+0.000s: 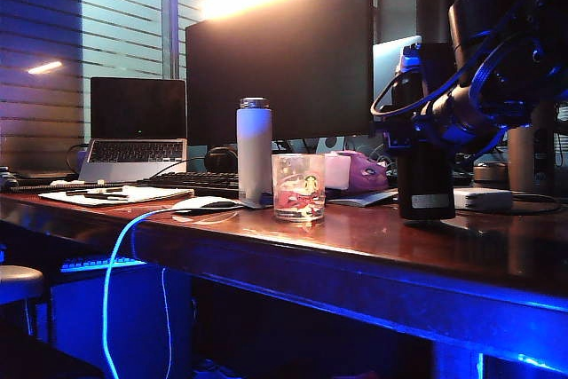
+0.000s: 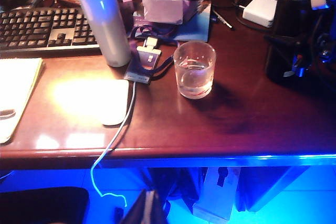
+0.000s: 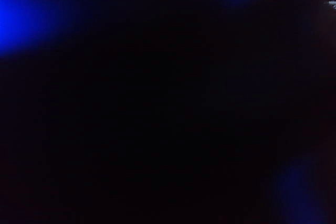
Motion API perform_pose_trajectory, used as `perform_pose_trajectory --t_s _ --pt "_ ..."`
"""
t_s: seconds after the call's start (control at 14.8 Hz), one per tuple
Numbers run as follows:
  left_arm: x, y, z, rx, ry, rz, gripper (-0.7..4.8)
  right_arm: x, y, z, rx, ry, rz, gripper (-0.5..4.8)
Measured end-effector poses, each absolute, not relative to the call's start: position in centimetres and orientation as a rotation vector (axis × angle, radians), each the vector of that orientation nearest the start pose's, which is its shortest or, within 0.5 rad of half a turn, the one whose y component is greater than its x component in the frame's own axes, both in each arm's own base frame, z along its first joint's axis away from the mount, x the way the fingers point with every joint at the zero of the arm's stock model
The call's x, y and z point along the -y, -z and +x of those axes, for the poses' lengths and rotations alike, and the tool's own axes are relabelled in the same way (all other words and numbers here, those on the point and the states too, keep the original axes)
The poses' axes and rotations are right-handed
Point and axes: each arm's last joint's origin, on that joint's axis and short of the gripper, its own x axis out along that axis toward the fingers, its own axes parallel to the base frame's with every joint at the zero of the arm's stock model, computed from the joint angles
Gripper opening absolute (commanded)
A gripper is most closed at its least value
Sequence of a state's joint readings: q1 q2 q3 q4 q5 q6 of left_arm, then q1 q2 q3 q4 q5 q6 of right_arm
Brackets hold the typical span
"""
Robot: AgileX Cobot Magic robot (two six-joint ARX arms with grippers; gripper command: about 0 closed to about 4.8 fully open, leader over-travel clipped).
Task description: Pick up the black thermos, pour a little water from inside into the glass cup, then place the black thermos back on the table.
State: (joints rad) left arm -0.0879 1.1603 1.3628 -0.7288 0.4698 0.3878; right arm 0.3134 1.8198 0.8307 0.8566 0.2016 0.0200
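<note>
One view black | right gripper at black thermos, fingers' spread unclear | left gripper closed, only fingertips seen

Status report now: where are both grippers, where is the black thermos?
Right gripper at black thermos, grip unclear. Thermos upright on table. Left gripper closed, fingertips at the bottom of the left wrist view. Glass cup holds water, path clear.

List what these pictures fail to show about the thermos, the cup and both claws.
- Right claw: the right wrist view is almost all black; in the exterior view dark arm and cables cover the black thermos, so grip cannot be told.
- Left claw: all but the fingertips is out of view.
- Thermos contents: hidden; the left wrist view shows only its rim.
- Glass cup: print too small to read.
</note>
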Motion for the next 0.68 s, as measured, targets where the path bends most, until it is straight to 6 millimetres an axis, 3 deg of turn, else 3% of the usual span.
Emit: perform_pose_trajectory --t_s 0.27,0.34,0.41,0.47,0.61,0.68 --pt "3.27 -40.66 22.15 -0.41 0.637 0.268 -0.05 -10.7 -17.47 34.91 -0.131 -0.111 -0.012 0.14" --pt "3.27 -40.66 22.15 -0.41 0.637 0.268 -0.05 -10.72 -17.34 34.96 -0.129 -0.111 -0.012 0.77" --pt "3.27 -40.66 22.14 -0.41 0.637 0.268 -0.05 -10.74 -17.06 35.01 -0.132 -0.111 -0.013 1.98" --pt "3.27 -40.67 22.15 -0.409 0.637 0.268 -0.05 -10.76 -16.94 35.07 -0.131 -0.116 -0.012 2.71" --pt "3.27 -40.67 22.15 -0.409 0.637 0.268 -0.05 -10.81 -16.91 35.09 -0.129 -0.148 -0.01 3.33" --pt "3.27 -40.66 22.15 -0.41 0.637 0.268 -0.05 -10.86 -16.91 35.08 -0.13 -0.162 -0.009 3.38"
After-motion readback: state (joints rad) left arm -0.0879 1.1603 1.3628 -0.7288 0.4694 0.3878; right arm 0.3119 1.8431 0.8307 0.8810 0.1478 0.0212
